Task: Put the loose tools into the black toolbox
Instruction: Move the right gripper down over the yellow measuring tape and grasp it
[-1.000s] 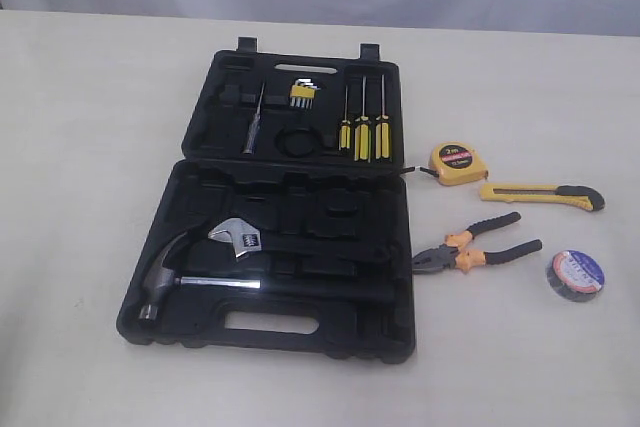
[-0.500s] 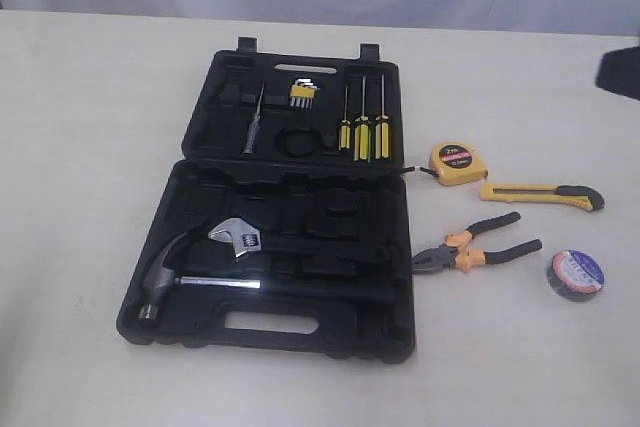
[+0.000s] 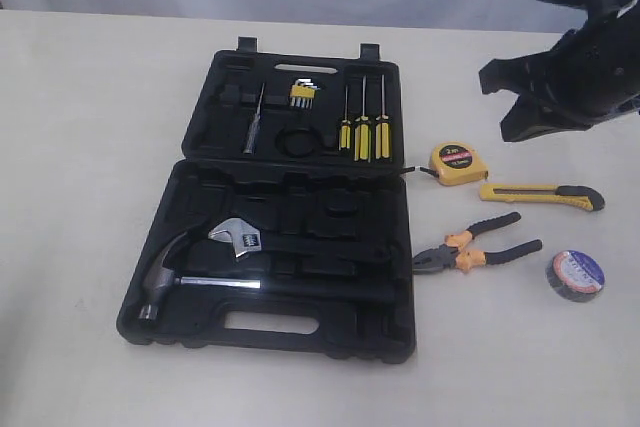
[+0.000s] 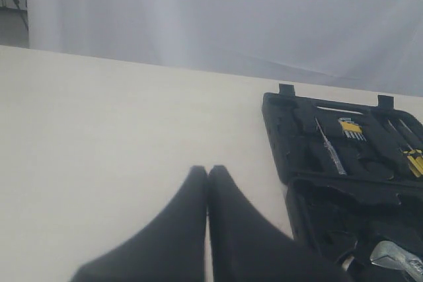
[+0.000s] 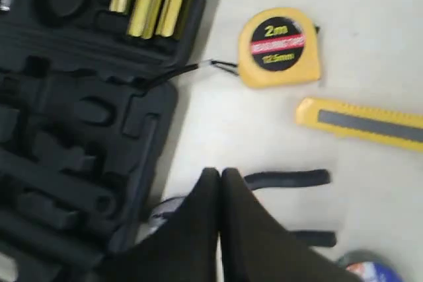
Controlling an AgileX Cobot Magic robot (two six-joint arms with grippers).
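Note:
The black toolbox (image 3: pixel 300 333) lies open at the table's middle. To its right lie the yellow tape measure (image 3: pixel 458 163), the yellow-black utility knife (image 3: pixel 540 195), the orange-and-black pliers (image 3: pixel 475 245) and the black tape roll (image 3: pixel 576 275). My right gripper (image 3: pixel 505 107) hangs above and behind these tools; in its wrist view it (image 5: pixel 220 173) is shut and empty over the pliers handles (image 5: pixel 287 178), with the tape measure (image 5: pixel 279 47) and knife (image 5: pixel 360 121) beyond. My left gripper (image 4: pixel 207 170) is shut on nothing over bare table beside the toolbox (image 4: pixel 277 130); the exterior view does not show it.
Inside the box sit a steel hammer (image 3: pixel 200 282), a wrench (image 3: pixel 237 237), yellow-black screwdrivers (image 3: pixel 362 132) and hex keys (image 3: pixel 303 94). A white curtain runs behind the table's far edge. Bare tabletop lies left of the box.
My right arm has come into the exterior view from the upper right edge and moved left, toward the space above the tape measure and knife. The tools have not moved.

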